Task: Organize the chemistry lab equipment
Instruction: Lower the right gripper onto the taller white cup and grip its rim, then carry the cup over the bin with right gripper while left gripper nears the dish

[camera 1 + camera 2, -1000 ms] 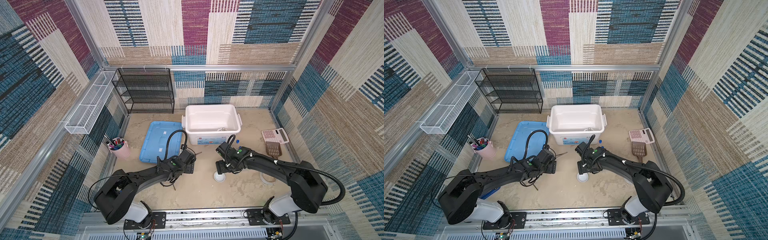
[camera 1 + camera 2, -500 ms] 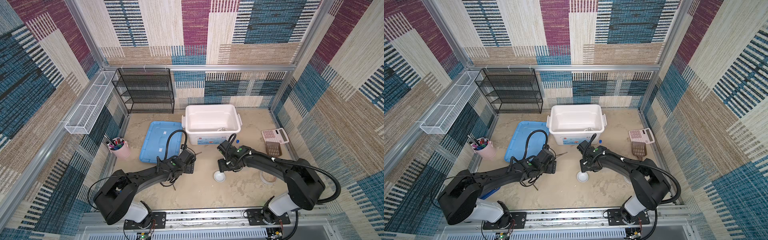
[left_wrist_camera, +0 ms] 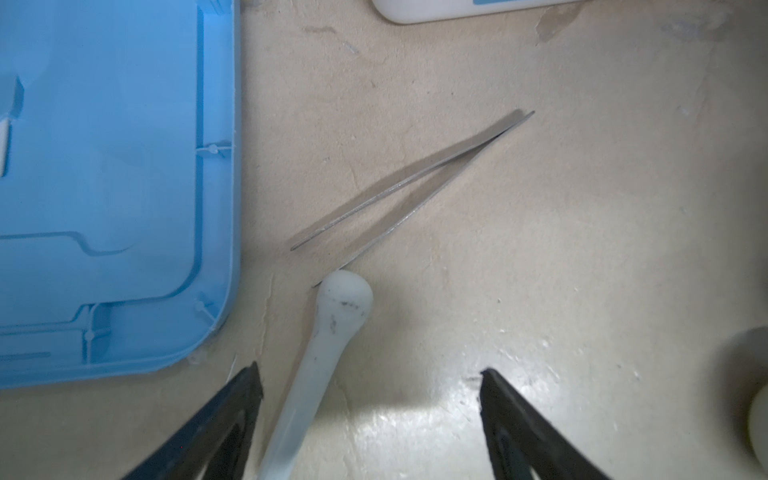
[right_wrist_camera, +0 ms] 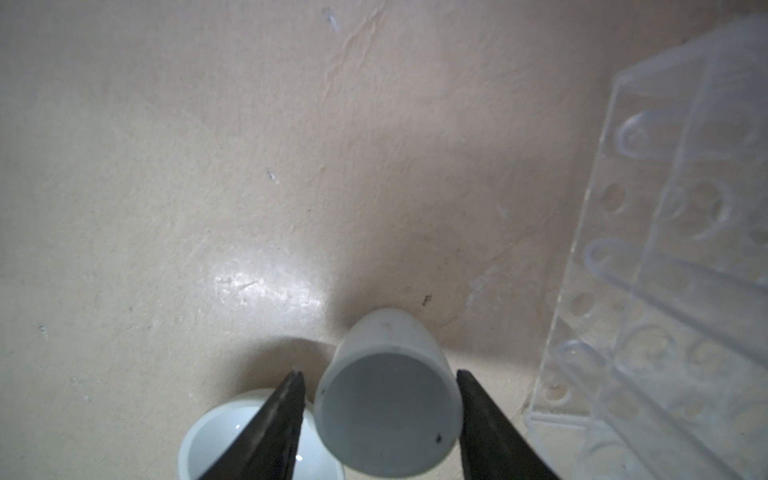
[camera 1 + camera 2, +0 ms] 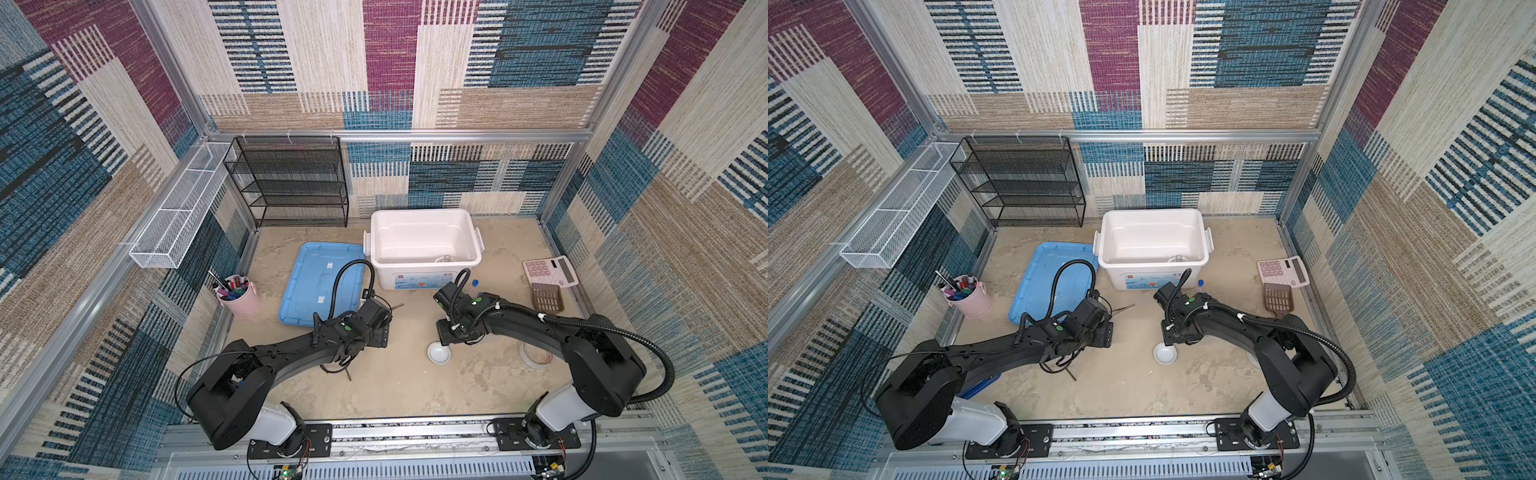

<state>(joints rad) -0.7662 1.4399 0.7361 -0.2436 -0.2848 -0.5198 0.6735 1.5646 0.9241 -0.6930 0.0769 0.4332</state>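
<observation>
Though the bin label (image 5: 419,281) is illegible, left tool (image 3: 370,374) gapes over pestle (image 3: 328,345), right tool (image 4: 379,372) apart around 1 white cylinder (image 4: 386,411).

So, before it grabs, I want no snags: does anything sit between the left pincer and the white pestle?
Nothing visible: the pestle lies inside the open left pincer; the tweezers lie beyond its head.

Top views bright; wrist views dim, blurred, glare.

Clear across floor (image 5: 395,390) at lower centre in both top views. Hemmed by tub (image 5: 415,277) at upper centre, lid (image 5: 311,291) at centre left, dish (image 5: 439,354) just right of centre.
</observation>
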